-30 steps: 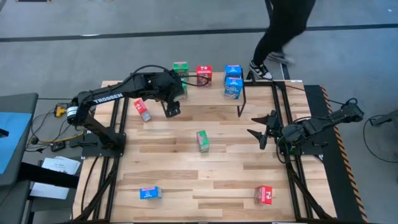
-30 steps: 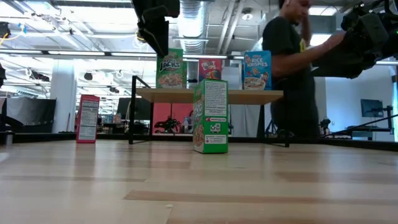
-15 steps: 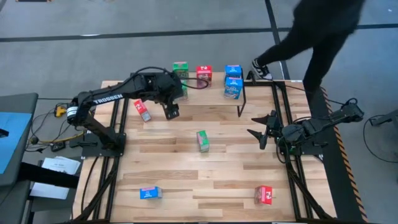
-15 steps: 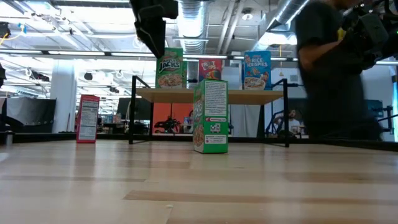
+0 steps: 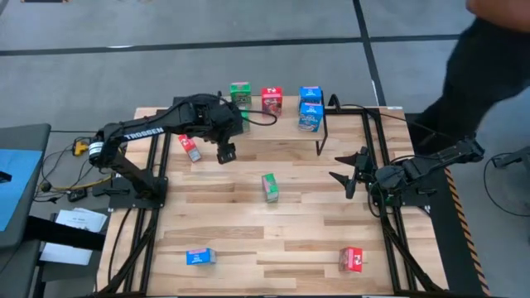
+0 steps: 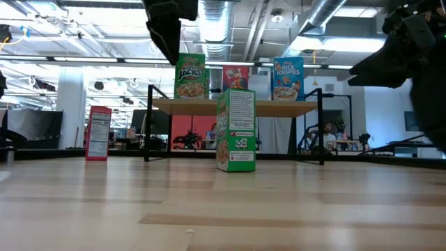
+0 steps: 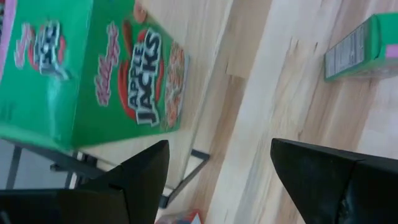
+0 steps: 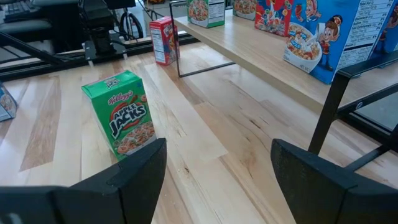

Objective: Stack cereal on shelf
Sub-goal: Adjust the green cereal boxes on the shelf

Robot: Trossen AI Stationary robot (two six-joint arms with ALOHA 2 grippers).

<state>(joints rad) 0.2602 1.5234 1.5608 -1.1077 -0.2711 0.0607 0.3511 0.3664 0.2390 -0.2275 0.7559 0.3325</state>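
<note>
Overhead, the left gripper (image 5: 225, 152) hangs just in front of the shelf (image 5: 286, 128), its fingers (image 7: 134, 180) spread apart with nothing between them. On the shelf stand two green boxes (image 5: 240, 93), a red box (image 5: 272, 100) and two blue boxes (image 5: 310, 112) close together, one in front of the other. Another red box (image 5: 190, 146) stands on the desk (image 5: 315, 223) just left of the shelf, beside the left arm. A third green box (image 5: 270, 187) stands upright near the middle of the desk, with a blue box (image 5: 200, 257) lying at the near left and a red box (image 5: 352, 259) at the near right. At the desk's right side the right gripper (image 5: 346, 175) hovers well apart from every box, its fingers (image 8: 124, 180) also parted and bare, facing the middle green box. A person (image 5: 484, 62) in dark clothes passes beyond the desk's far right corner.
</note>
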